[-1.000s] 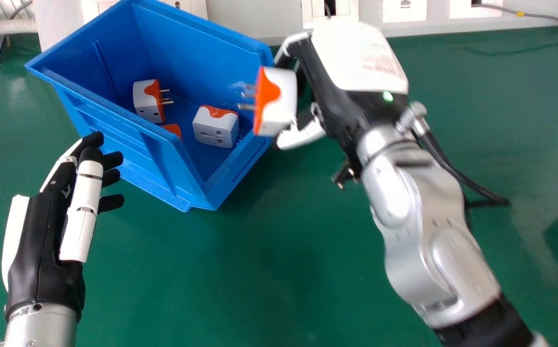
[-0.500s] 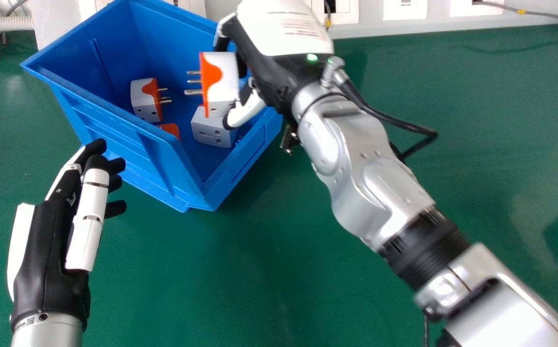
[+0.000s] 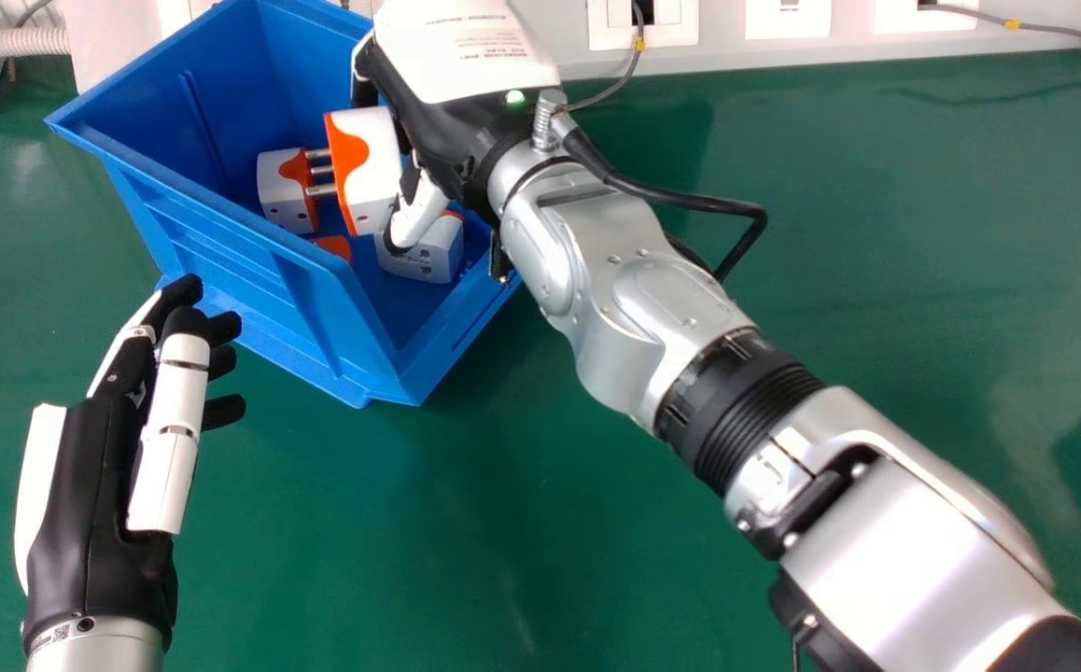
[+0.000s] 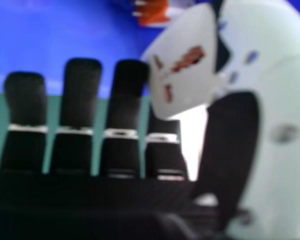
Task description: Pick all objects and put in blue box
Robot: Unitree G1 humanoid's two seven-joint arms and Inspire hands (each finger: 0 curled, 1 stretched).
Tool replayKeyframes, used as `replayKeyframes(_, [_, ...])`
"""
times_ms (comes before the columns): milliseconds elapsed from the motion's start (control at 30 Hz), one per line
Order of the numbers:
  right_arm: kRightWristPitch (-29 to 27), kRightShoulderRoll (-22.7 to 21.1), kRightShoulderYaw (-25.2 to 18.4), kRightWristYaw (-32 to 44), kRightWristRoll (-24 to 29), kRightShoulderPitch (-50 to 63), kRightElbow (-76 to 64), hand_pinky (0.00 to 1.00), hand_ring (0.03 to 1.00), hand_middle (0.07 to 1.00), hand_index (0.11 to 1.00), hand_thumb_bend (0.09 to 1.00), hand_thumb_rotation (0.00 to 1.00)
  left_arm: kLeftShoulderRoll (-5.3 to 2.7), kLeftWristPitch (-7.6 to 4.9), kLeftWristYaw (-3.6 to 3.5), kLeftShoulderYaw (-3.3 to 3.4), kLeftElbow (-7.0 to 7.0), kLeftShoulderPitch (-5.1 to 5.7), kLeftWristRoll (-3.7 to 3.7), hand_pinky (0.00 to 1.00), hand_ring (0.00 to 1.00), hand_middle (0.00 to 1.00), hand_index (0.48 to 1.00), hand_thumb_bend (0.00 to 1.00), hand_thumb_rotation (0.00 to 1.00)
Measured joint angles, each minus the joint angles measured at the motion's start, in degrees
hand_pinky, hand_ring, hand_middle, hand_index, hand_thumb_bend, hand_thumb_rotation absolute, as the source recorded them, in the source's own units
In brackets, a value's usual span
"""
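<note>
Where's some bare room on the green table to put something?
Bare table lies right of the right arm, and between it and the left hand, in front of the blue box. Inside the box, plugs crowd the right hand.

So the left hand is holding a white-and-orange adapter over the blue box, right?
Wrong hand: the head view shows the right hand holding the white-and-orange adapter over the blue box. The left hand is outside it, holding nothing.
</note>
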Motion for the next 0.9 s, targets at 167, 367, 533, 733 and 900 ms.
replayKeyframes(167, [-1.51, 1.29, 0.24, -1.65, 1.47, -2.34, 6.44, 0.23, 0.383, 0.488, 0.520, 0.508, 0.00, -0.40, -0.09, 0.05, 0.08, -0.40, 0.80, -0.20, 0.75, 0.83, 0.82, 0.879, 0.35, 0.93])
replayKeyframes(367, [-2.64, 1.71, 0.32, -3.01, 2.39, -3.23, 9.84, 0.18, 0.391, 0.496, 0.508, 0.510, 0.00, -0.81, -1.13, 0.02, -0.28, -0.45, 1.75, -0.20, 0.75, 0.83, 0.82, 0.879, 0.33, 0.93])
replayKeyframes(533, [-4.26, 1.53, 1.21, -4.29, 2.35, -4.21, 10.89, 0.15, 0.396, 0.500, 0.500, 0.512, 0.00, -0.81, -2.92, -0.36, -1.01, -0.46, 3.10, -0.22, 0.75, 0.83, 0.83, 0.883, 0.31, 0.94])
replayKeyframes(733, [-4.13, 1.14, 3.17, -4.79, 1.69, -4.86, 11.70, 0.14, 0.401, 0.502, 0.492, 0.514, 0.00, -0.81, -4.11, -0.33, -1.57, -0.48, 3.96, -0.09, 0.75, 0.83, 0.83, 0.887, 0.30, 0.94])
replayKeyframes(900, [-4.13, 1.14, 3.99, -5.28, 1.69, -5.11, 12.27, 0.13, 0.404, 0.503, 0.488, 0.515, 0.00, -0.93, -4.20, -0.07, -2.05, -0.48, 4.34, -0.09, 0.75, 0.84, 0.83, 0.890, 0.30, 0.94])
